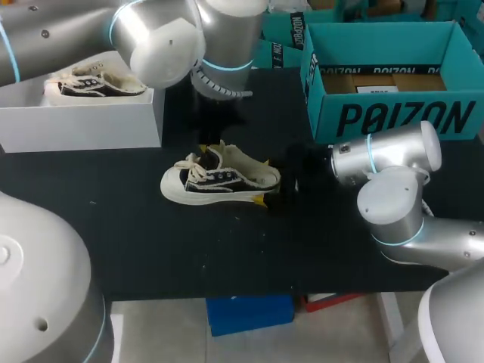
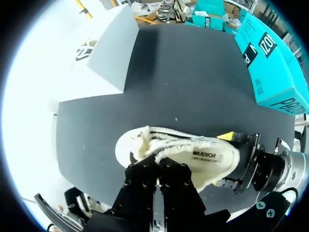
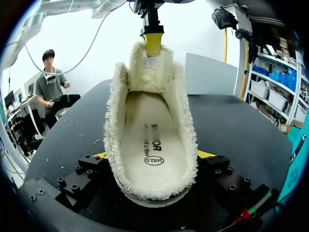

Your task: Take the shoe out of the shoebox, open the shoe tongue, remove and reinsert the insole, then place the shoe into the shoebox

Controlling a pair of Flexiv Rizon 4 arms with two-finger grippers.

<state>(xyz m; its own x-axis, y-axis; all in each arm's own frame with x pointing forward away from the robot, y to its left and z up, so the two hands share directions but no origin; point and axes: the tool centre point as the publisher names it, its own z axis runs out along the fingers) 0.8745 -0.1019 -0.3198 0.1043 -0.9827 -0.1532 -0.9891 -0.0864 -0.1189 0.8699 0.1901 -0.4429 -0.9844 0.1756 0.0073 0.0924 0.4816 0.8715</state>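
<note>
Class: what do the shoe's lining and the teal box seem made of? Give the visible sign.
Shoe lining: likely fleece, matte; cream fuzzy pile along the collar. Teal box: probably cardboard, matte print; brown inner flaps show.

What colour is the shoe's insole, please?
The shoe's insole is cream, clearest in the right wrist view.

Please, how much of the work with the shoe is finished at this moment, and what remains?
Done: the shoe is out of the box and stands on the black table. In hand: the right gripper clamps its heel and the left gripper is at the lifted tongue, so the opening step looks under way. Left: the insole lies inside, so removing it, reinserting it and boxing the shoe.
</note>
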